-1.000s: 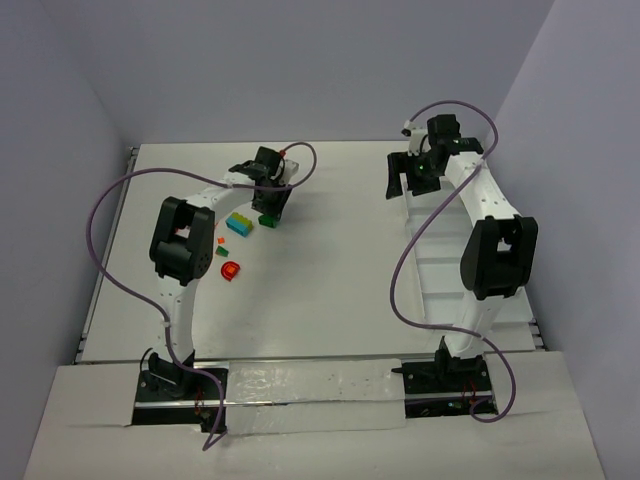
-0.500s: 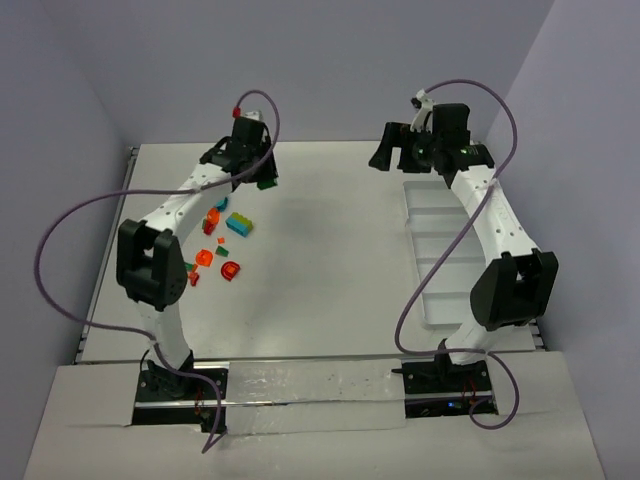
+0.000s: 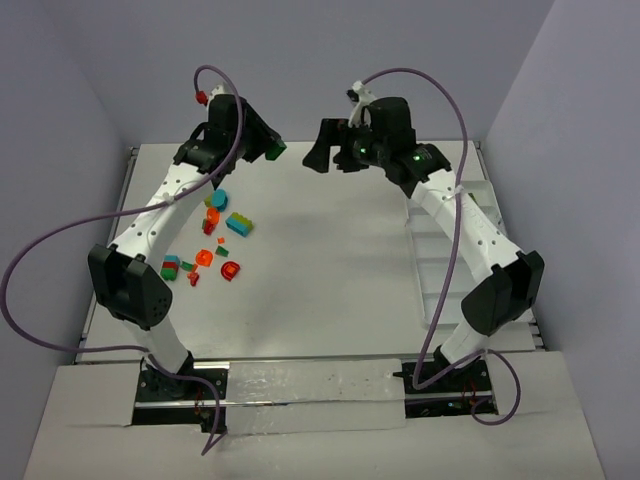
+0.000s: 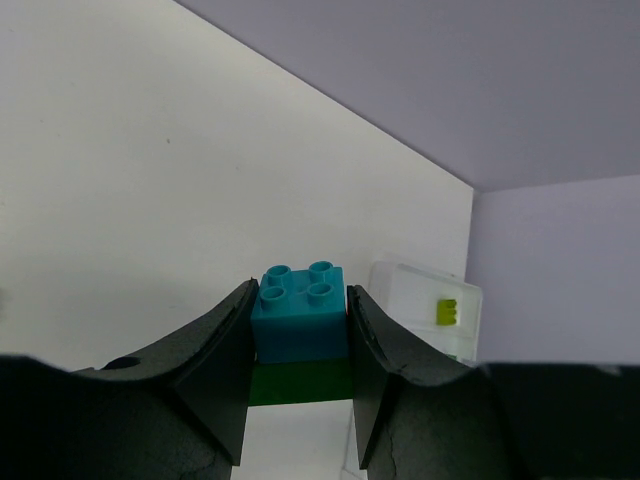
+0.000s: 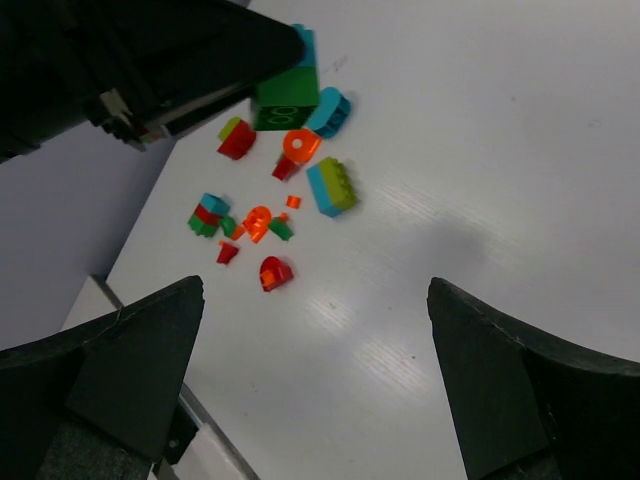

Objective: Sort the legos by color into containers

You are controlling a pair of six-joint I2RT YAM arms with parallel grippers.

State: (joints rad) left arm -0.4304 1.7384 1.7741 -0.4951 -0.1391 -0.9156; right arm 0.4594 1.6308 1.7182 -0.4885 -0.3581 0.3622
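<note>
I had the left gripper (image 3: 262,148) pinching a teal-on-green brick (image 4: 298,318) aloft at 11 o'clock, facing the right gripper (image 3: 328,158), jaws spread, likely for handover toward the tray (image 3: 428,262) at 3 o'clock.

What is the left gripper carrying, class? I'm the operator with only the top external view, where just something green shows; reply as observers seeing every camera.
Observer: The left gripper clamps a teal-blue studded plastic brick stacked on a dark green plastic brick.
Operator: Anything in the long white plastic tray?
Observer: One small lime green plastic brick lies in one compartment.
Operator: And the right gripper?
Observer: Its jaws stand wide open, holding nothing.
</note>
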